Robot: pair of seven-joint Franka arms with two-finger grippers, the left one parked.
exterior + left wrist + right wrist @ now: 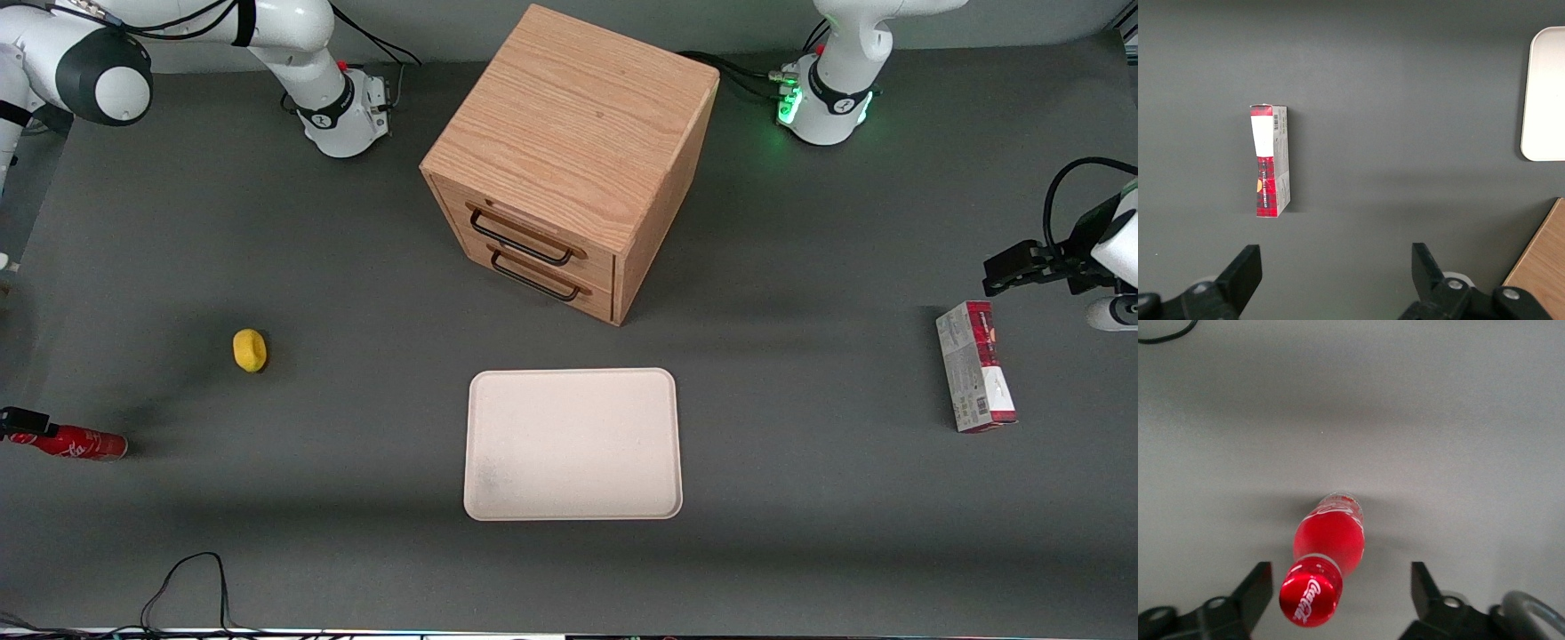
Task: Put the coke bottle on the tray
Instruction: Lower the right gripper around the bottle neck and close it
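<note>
The coke bottle (78, 443) is slim and all red and stands on the grey table at the working arm's end, well away from the tray. In the right wrist view I look down on its red cap with white script (1310, 590). My gripper (1338, 580) is open above it, one finger on each side of the cap without touching, the cap closer to one finger. In the front view only a black finger of the gripper (22, 420) shows, at the bottle's top. The cream tray (573, 444) lies flat mid-table in front of the cabinet, with nothing on it.
A wooden two-drawer cabinet (569, 160) stands farther from the front camera than the tray. A small yellow object (250, 349) lies between bottle and cabinet. A red-and-grey carton (975, 378) lies toward the parked arm's end. A black cable (191, 587) loops at the table's front edge.
</note>
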